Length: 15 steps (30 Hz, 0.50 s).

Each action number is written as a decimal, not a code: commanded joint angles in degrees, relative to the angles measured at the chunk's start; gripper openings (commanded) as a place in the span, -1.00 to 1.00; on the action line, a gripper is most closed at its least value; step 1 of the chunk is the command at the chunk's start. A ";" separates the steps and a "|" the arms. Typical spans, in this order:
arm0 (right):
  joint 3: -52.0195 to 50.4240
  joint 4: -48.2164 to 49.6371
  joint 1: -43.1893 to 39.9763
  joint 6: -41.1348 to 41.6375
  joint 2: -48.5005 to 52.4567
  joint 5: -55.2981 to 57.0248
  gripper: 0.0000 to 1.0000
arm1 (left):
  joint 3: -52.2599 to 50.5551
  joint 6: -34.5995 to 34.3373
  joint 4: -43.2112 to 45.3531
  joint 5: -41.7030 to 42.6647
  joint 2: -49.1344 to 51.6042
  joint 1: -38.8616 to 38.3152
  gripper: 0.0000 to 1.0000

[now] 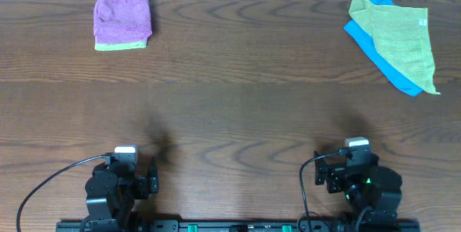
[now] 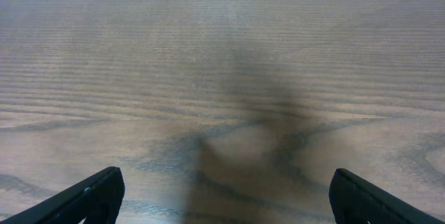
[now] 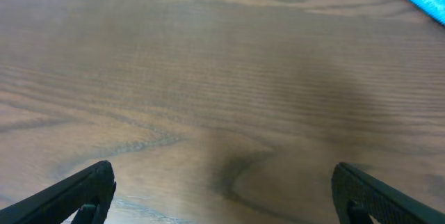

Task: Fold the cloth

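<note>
Cloth [image 1: 121, 17] at far-left table [image 1: 230, 117] edge; left end effector [image 2: 226, 186], right end effector [image 3: 222, 179] apart.

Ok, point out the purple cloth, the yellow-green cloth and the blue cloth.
purple cloth [image 1: 121, 17]: overhead, its middle.
yellow-green cloth [image 1: 400, 41]: overhead, its middle.
blue cloth [image 1: 392, 68]: overhead, its exposed lower strip.

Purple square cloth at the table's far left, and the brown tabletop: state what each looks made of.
The purple square cloth: probably terry or microfibre fabric, matt and fuzzy, with soft rumpled shading. The brown tabletop: wood or wood-look laminate, smooth with a faint sheen, showing flowing grain lines; which one cannot be told.
</note>
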 commanded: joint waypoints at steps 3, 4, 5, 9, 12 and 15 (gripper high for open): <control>-2.08 0.39 1.49 -1.22 -3.50 2.27 0.99 | -2.16 1.44 -2.34 -1.07 -0.42 -0.31 0.90; -2.10 0.39 1.60 -1.25 -3.67 3.19 0.99 | -2.16 1.44 -2.34 -1.07 -0.42 -0.31 0.90; -2.16 0.44 1.81 -1.22 -3.85 4.11 0.99 | -2.16 1.44 -2.34 -1.07 -0.42 -0.31 0.90; -2.27 0.55 4.39 -0.92 -3.85 8.59 0.98 | -2.16 1.44 -2.34 -1.07 -0.42 -0.31 0.90; -2.27 0.55 6.56 1.40 -3.85 12.20 0.98 | -2.16 1.44 -2.34 -1.07 -0.42 -0.31 0.91; -2.29 0.52 7.39 3.50 -3.85 14.23 0.99 | -2.16 1.44 -2.34 -1.07 -0.42 -0.31 0.91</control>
